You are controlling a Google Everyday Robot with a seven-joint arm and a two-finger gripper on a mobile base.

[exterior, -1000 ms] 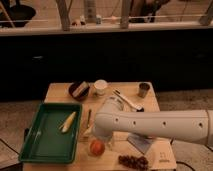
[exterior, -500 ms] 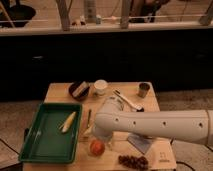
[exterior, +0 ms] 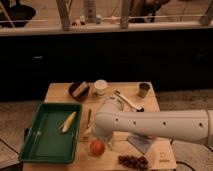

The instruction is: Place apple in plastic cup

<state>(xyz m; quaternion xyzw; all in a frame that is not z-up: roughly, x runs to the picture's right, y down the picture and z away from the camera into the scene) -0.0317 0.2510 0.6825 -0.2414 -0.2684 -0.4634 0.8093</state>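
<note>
The apple (exterior: 96, 147), small, round and orange-red, lies on the wooden table (exterior: 60, 91) near its front edge, just right of the green tray. My white arm (exterior: 150, 122) reaches in from the right across the table's middle. My gripper (exterior: 104, 136) hangs down from the arm's end, just above and right of the apple, mostly hidden by the arm. The see-through plastic cup does not show; it may be hidden behind the arm.
A green tray (exterior: 37, 145) with a pale yellow piece (exterior: 68, 121) lies at the left. At the back stand a dark bowl (exterior: 79, 90), a white cup (exterior: 100, 87) and a small dark cup (exterior: 144, 89). A utensil (exterior: 127, 100) and a grape bunch (exterior: 133, 161) lie on the table.
</note>
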